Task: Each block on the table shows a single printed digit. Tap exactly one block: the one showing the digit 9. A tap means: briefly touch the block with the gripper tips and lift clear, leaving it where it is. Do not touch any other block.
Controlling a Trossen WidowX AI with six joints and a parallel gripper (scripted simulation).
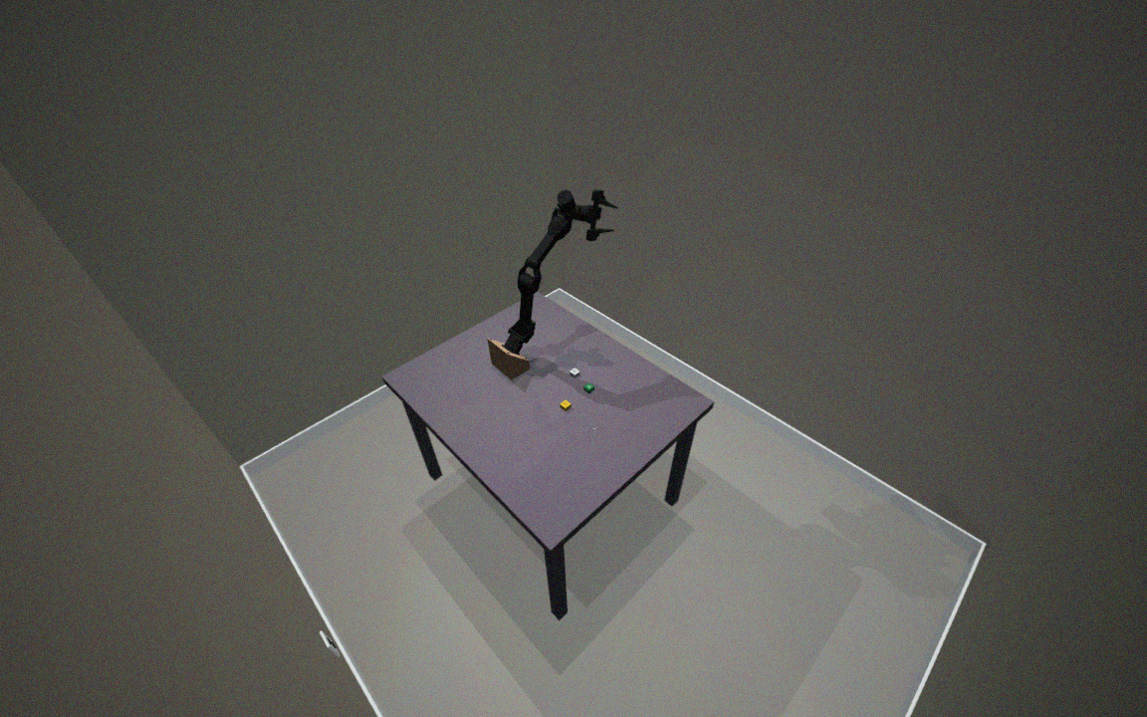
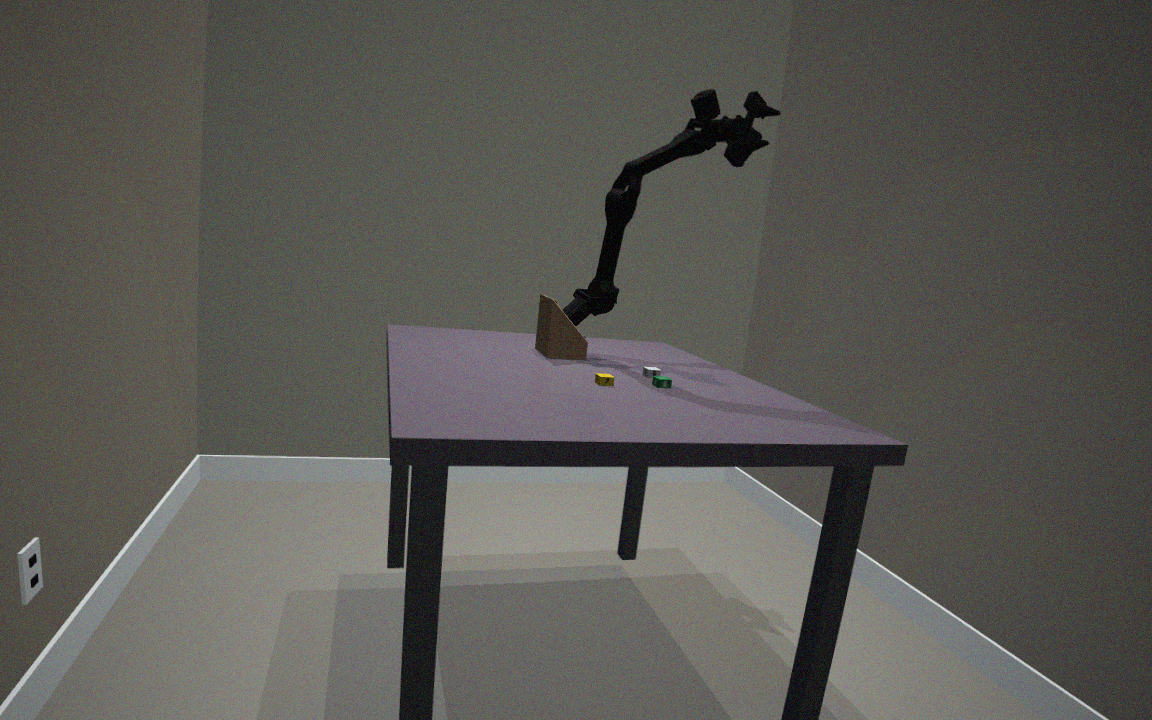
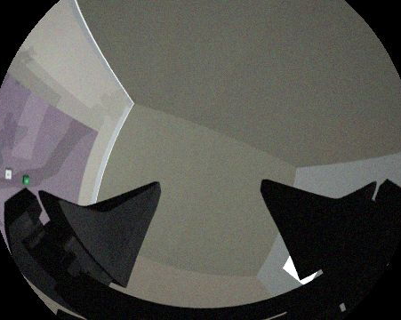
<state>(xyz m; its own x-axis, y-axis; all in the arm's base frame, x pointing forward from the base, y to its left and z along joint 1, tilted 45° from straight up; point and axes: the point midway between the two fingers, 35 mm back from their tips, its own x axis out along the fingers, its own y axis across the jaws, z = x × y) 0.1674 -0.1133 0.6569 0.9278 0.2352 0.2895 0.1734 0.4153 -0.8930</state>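
A white block (image 1: 573, 371) (image 2: 651, 371) (image 3: 8, 173), a green block (image 1: 588, 387) (image 2: 661, 382) (image 3: 26, 180) and a yellow block (image 1: 565, 404) (image 2: 604, 379) lie on the purple table (image 1: 488, 427) (image 2: 473, 394) (image 3: 44, 116). The yellow block is not seen in the wrist view. The blocks carry small marks, but the digits are too small to read. My gripper (image 1: 615, 219) (image 2: 773, 128) (image 3: 211, 187) is open and empty, high above the table and far from all the blocks.
A brown wedge-shaped piece (image 1: 507, 358) (image 2: 559, 333) stands at the arm's base, to the left of the blocks in the top and exterior views. The arm's shadow falls across the table by the blocks. Walls surround the table.
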